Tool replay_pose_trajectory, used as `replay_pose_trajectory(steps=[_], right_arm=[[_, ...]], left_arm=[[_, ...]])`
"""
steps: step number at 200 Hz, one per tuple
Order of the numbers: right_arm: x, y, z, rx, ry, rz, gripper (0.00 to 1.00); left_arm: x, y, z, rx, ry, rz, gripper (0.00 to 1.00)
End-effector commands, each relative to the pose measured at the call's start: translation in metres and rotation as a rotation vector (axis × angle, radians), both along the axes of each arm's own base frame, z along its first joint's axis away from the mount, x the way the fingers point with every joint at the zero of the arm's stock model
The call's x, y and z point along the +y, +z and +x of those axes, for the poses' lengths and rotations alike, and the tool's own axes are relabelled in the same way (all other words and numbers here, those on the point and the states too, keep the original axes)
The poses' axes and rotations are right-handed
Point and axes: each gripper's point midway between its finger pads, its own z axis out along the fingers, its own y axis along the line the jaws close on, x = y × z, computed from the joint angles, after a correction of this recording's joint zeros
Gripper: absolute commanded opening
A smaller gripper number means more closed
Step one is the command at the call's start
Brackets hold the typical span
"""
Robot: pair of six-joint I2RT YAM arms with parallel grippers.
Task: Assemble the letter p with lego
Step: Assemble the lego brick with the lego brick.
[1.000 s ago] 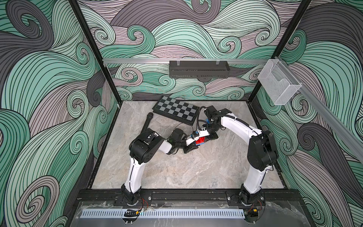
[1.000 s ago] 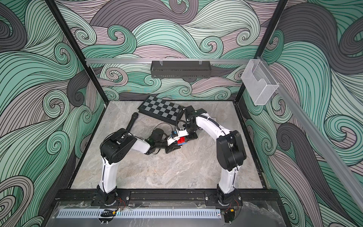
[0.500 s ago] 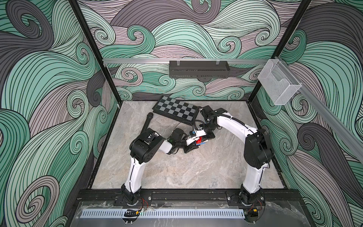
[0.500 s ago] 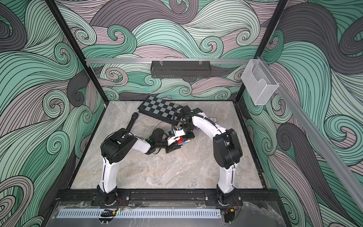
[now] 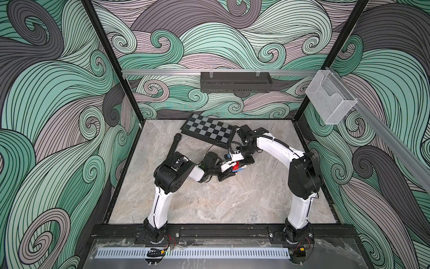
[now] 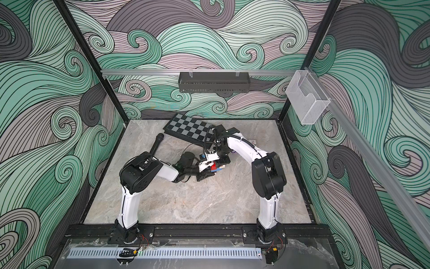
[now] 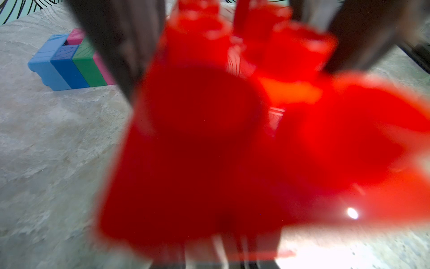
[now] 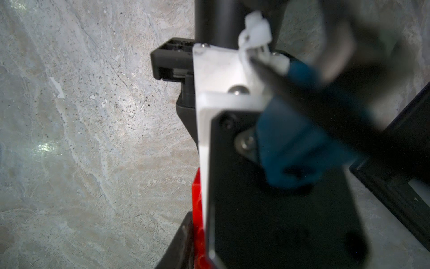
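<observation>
still grasps red brick (image 5: 236,166) with left gripper (image 5: 232,171) near checkered board (image 5: 207,129). keeps right gripper (image 5: 247,161) clenched, shifted slightly toward board.

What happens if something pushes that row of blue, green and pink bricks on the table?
The row of bricks would likely slide, not roll: flat sides rest on the smooth table. It looks rigid, though a hard knock might split the joints.
</observation>
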Motion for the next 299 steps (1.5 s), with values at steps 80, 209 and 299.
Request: replay_pose_trajectory(steps=[80,209,299], right_arm=[[-0.009,-0.025,-0.003,0.061,-0.027,-0.091,0.01],[-0.03,-0.054,-0.015,0.117,0.012,-0.219,0.0],[-0.03,-0.076,-0.021,0.18,0.046,-0.276,0.0]], left_arm=[[0.026,-0.073,-0.028,0.197,0.03,0.195,0.11],[0.028,-0.077,-0.028,0.206,0.033,0.216,0.1],[0.028,-0.081,-0.027,0.213,0.033,0.232,0.1]])
